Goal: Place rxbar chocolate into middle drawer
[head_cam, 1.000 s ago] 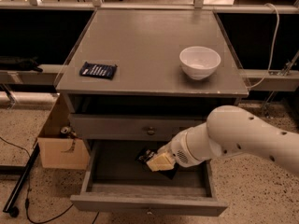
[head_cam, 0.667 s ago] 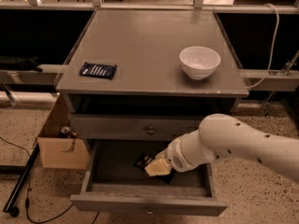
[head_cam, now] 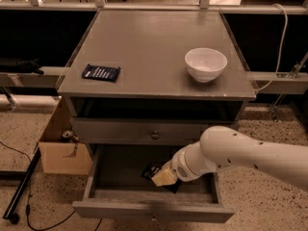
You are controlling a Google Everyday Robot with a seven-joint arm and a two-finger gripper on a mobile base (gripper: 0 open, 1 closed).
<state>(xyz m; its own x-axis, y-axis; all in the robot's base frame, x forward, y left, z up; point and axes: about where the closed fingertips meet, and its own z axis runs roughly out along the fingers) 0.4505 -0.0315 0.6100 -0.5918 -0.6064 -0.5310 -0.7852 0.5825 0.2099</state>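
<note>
The middle drawer (head_cam: 120,195) is pulled open at the bottom of the grey cabinet, and its inside is dark. My gripper (head_cam: 161,177), with pale beige fingers, reaches down into the drawer from the right on a white arm (head_cam: 240,155). It is shut on the rxbar chocolate (head_cam: 150,171), a dark flat bar that sticks out to the left of the fingers, low over the drawer floor near its middle. Part of the bar is hidden behind the gripper.
A blue-wrapped bar (head_cam: 101,72) lies on the cabinet top at the left, and a white bowl (head_cam: 205,64) stands at the right. The upper drawer front (head_cam: 120,130) is closed. A cardboard box (head_cam: 62,150) with a can stands on the floor at the left.
My gripper has moved a little left and lower into the open drawer, carrying the dark bar with it. The bowl and the blue bar have not moved.
</note>
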